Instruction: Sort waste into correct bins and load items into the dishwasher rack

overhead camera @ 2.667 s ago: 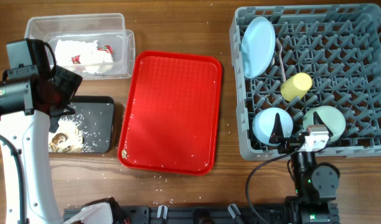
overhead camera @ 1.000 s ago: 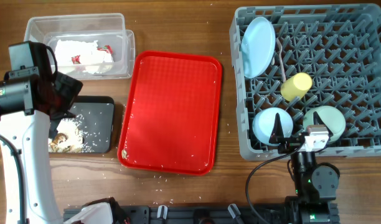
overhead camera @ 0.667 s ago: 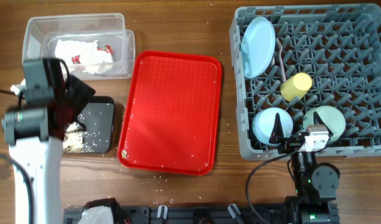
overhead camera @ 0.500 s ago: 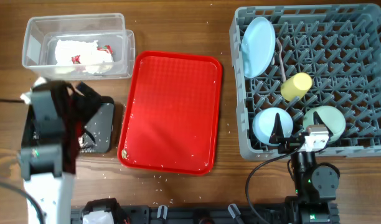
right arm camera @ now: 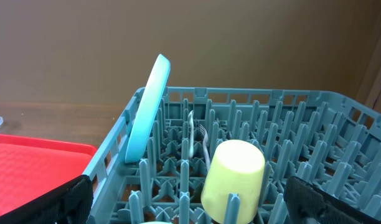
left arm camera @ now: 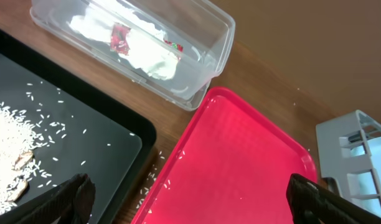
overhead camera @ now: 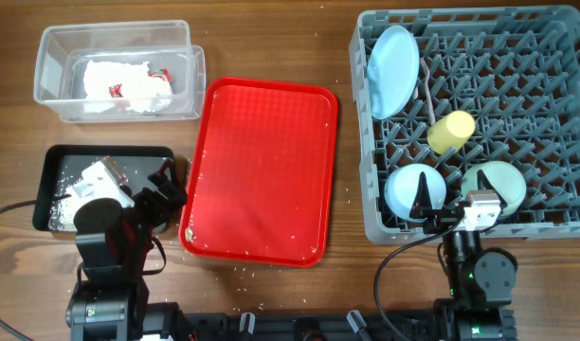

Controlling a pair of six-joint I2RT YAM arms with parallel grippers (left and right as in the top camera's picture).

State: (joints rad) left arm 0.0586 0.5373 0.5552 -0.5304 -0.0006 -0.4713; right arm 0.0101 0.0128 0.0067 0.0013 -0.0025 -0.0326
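The grey dishwasher rack at the right holds an upright blue plate, a yellow cup, a blue bowl and a green bowl. The clear waste bin holds white paper and red scraps. The black tray holds rice and food scraps. My left gripper is open and empty, above the right part of the black tray, beside the red tray. My right gripper is open and empty at the rack's front edge. The right wrist view shows the plate and the cup.
The left wrist view shows the black tray with rice, the clear bin, the red tray and a corner of the rack. Rice grains lie on the wood around the red tray.
My left arm has moved a little to the right and lower, still covering part of the black tray. The right arm has not moved.
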